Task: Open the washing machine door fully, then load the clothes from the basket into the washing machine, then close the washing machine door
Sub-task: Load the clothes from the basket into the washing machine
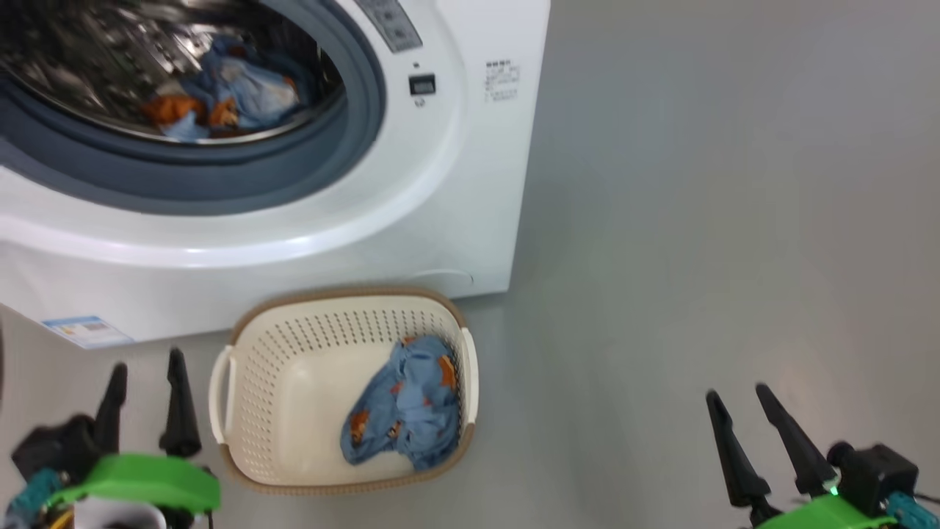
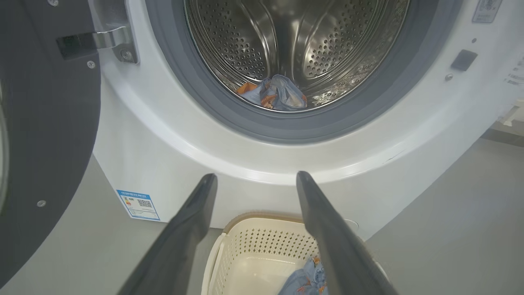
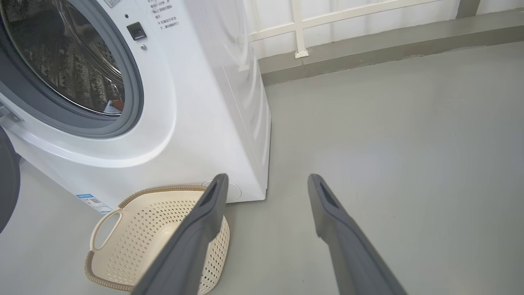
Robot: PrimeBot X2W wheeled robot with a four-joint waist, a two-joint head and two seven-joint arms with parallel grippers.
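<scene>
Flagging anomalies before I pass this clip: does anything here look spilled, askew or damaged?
Nothing stands out. The basket sits upright before the washing machine, one garment inside it, other clothes lying in the drum. No fabric hangs over the gasket.

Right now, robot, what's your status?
Left gripper open, empty; right gripper open, empty. Washing machine door open. Clothes in drum, one garment in basket. Nothing blocking.
</scene>
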